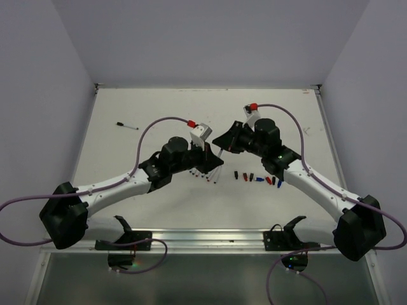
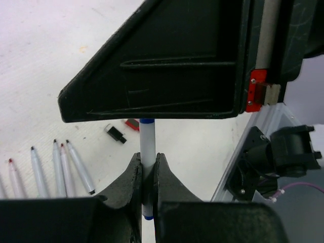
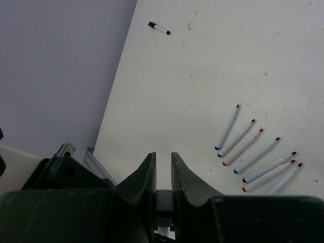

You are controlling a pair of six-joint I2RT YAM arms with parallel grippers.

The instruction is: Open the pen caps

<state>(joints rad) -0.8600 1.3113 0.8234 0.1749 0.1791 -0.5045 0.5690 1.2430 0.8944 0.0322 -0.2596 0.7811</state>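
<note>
Left arm [image 1: 121,184]: extended from its base at the near left edge inward to the middle of the table, wrist turned toward the other arm.
Left gripper [image 2: 147,158]: fingers drawn narrow and clamped on the white barrel of a pen [image 2: 147,139], whose blue end showed just below them.
Right arm [image 1: 311,181]: ran from the near right corner up and inward, elbow low, wrist angled down to the left.
Right gripper [image 3: 162,156]: faced the left one tip to tip, very close. Its fingers stood only slightly apart and pinched a small grey piece, apparently the pen's cap [image 3: 163,200], though that spot was dim.
Pen: spanned the two grippers, clear of the tabletop, its upper end with a blue band hidden under the right gripper.
Bare pens [image 3: 253,152]: several uncapped ones lay side by side on the table below the grippers, with red, blue and black tips.
Loose caps [image 1: 257,179]: a short row of red, black and blue, just right of the bare pens and beside the right forearm.
Far pen [image 1: 127,126]: alone at the far left, black cap on, well apart from the rest.
Table [image 1: 280,108]: white, with faint scuffs and specks.
Room: pale lilac-grey walls on three sides, a metal rail [image 1: 210,236] along the near edge, and purple cables [image 1: 152,130] looping off both arms.
</note>
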